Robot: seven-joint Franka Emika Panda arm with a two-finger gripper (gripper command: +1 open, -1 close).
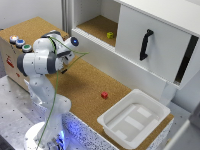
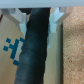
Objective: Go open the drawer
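Your arm (image 1: 42, 60) is white, built of rounded, bulging segments with dark grey bands at the joints. A thin green cable (image 1: 54, 97) runs down along it toward the round white base (image 1: 37, 137), where a blue light glows. Two pale, blurred fingers (image 2: 20, 19) show near the wrist camera.

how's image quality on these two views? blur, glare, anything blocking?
Exterior view: soft and low-res overall, even lighting, no harsh glare; the black handle and the red block stay readable, small yellow object on the shelf is only a blob. Wrist view: heavily blurred, a dark out-of-focus cylinder fills the middle, gripper fingers pale and smeared at the frame edge.
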